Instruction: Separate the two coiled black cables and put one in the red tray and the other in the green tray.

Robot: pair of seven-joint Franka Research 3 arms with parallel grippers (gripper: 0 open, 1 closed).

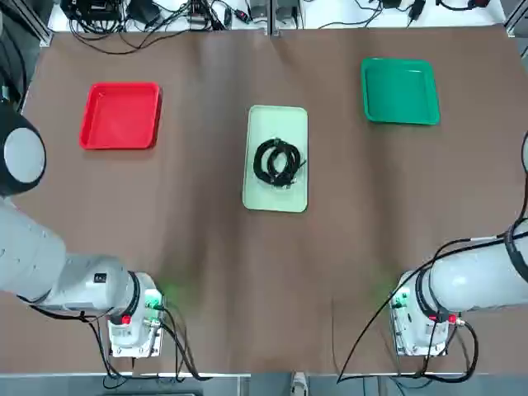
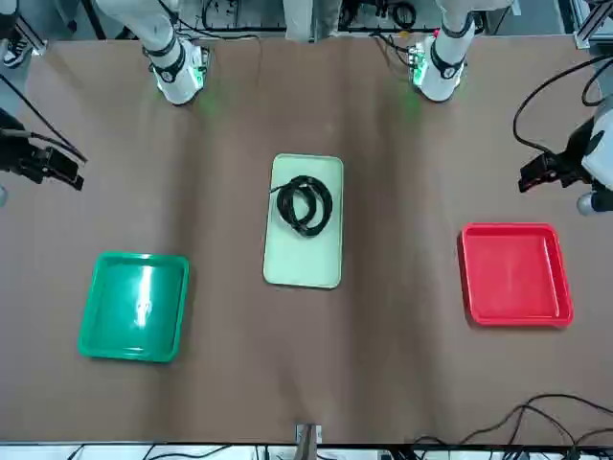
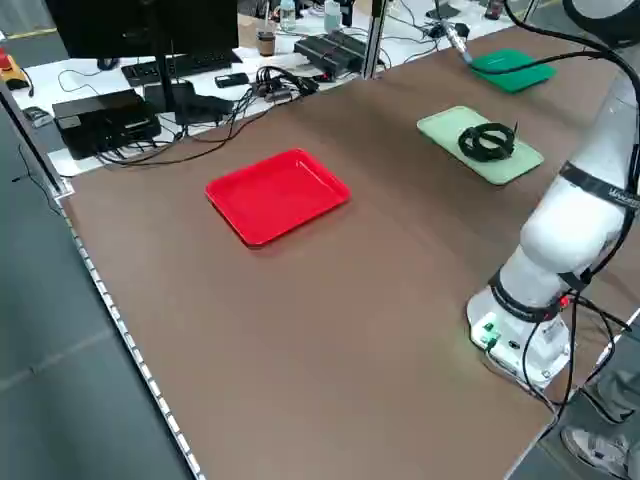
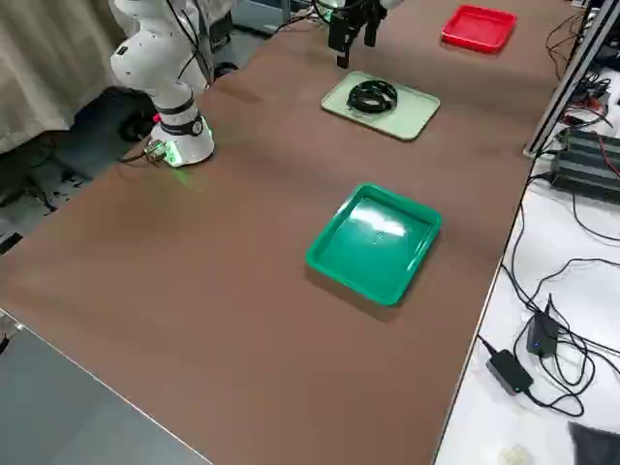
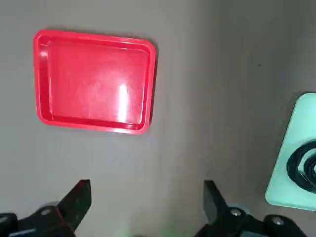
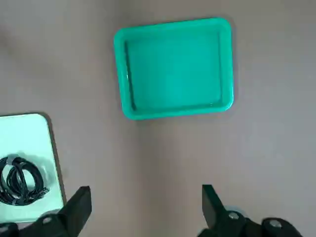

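The two coiled black cables lie overlapping on a pale mint tray at the table's middle; they also show in the front view. The red tray sits empty at the far left and the green tray sits empty at the far right. My left gripper hangs open high above the table, between the red tray and the cables. My right gripper hangs open too, with the green tray and the cables below it. Neither holds anything.
The two arm bases stand at the near edge. Loose wires and electronics lie beyond the far edge. Bare brown tabletop stretches between the trays and the bases.
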